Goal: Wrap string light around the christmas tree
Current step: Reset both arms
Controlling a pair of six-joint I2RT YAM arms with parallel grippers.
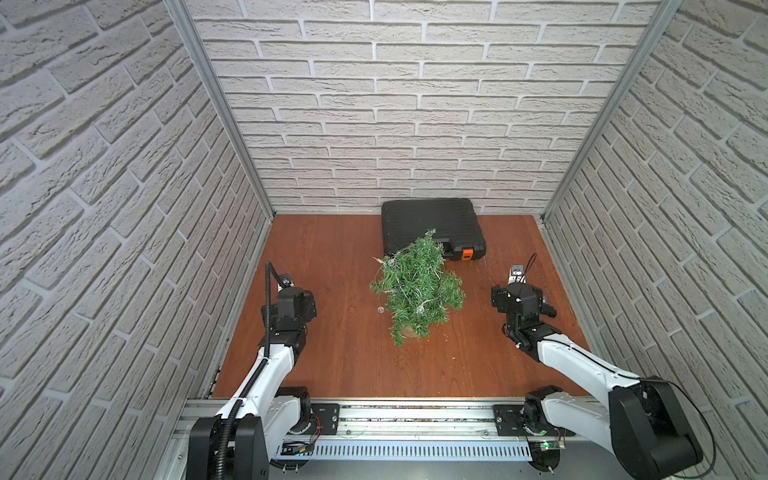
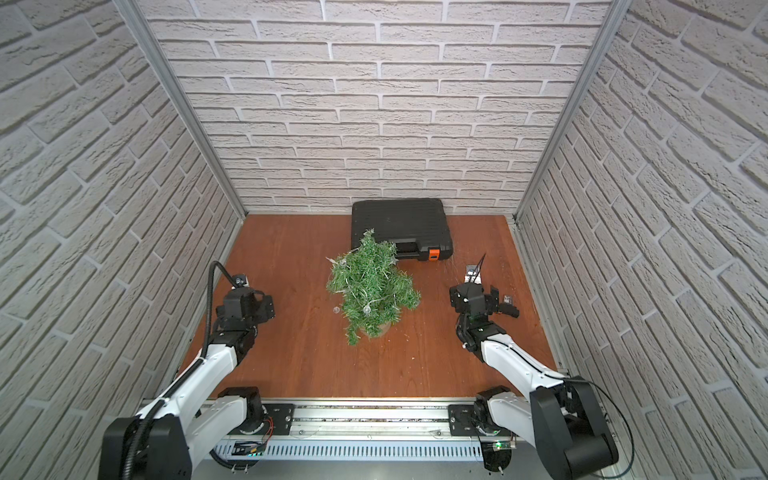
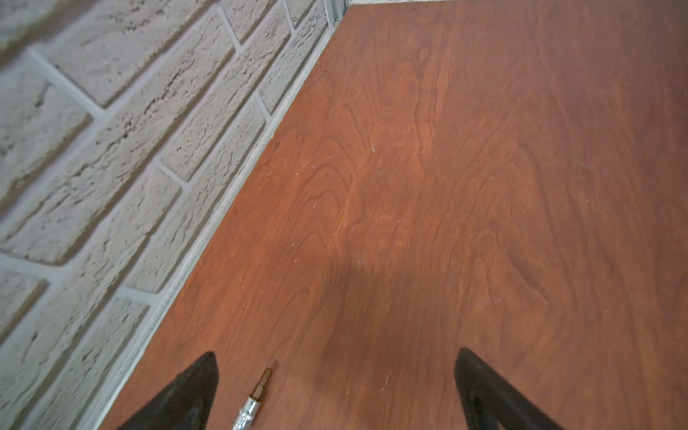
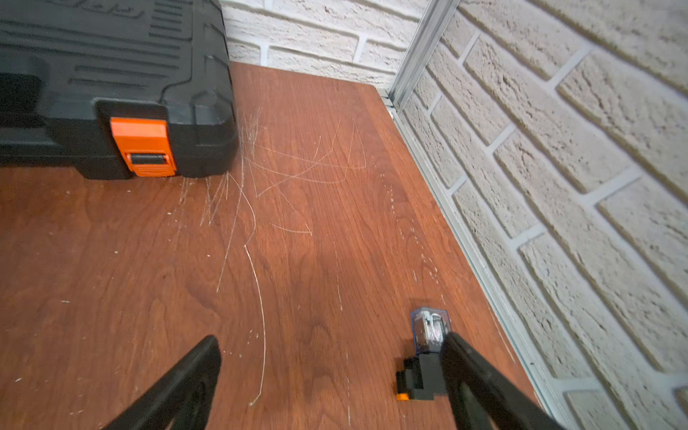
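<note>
Both arms reach from the near rail toward 12 o'clock, elbows raised and wrists bent down over the table (image 1: pixel 332 353). The left arm is at 9 o'clock of the christmas tree (image 1: pixel 417 286) and the right arm at 3 o'clock, each well apart from it. The left gripper (image 3: pixel 337 355) hangs with fingers spread wide and nothing between them but bare wood and a small screwdriver bit (image 3: pixel 257 394). The right gripper (image 4: pixel 331 338) is also spread and holds nothing. One finger overlaps a small clear box (image 4: pixel 430 327) lying on the table (whether they touch is hard to tell).

The tree stands mid-table, with a black case (image 1: pixel 428 220) at its 12 o'clock. The string light (image 1: pixel 420 308) is draped over the branches and one bulb lies at the tree's 9 o'clock. The pot is mostly hidden by needles. Much of the thin wire is lost in the branches, and any link to the clear box cannot be made out.
</note>
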